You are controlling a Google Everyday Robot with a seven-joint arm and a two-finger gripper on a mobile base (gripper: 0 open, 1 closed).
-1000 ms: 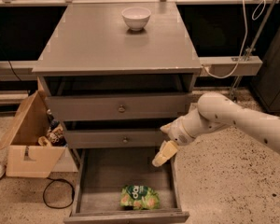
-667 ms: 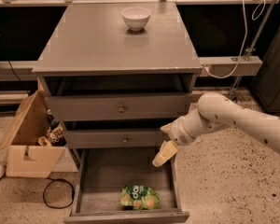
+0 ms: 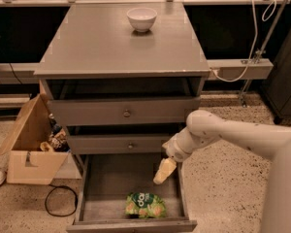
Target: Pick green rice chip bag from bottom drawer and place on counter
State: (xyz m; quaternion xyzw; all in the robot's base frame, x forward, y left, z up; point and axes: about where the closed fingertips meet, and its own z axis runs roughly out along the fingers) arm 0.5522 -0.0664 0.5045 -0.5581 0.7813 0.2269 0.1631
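The green rice chip bag (image 3: pixel 145 205) lies flat on the plank floor of the open bottom drawer (image 3: pixel 103 198), near its front edge and right of centre. My gripper (image 3: pixel 164 171) hangs from the white arm above the drawer's right side, pointing down, above and a little right of the bag and clear of it. The counter (image 3: pixel 97 47) is the grey cabinet top, far above the gripper.
A white bowl (image 3: pixel 141 19) stands at the back of the counter. Two upper drawers with round knobs (image 3: pixel 127 113) are shut. An open cardboard box (image 3: pixel 31 147) with items stands on the floor left of the cabinet, with a black cable (image 3: pixel 58 203) beside it.
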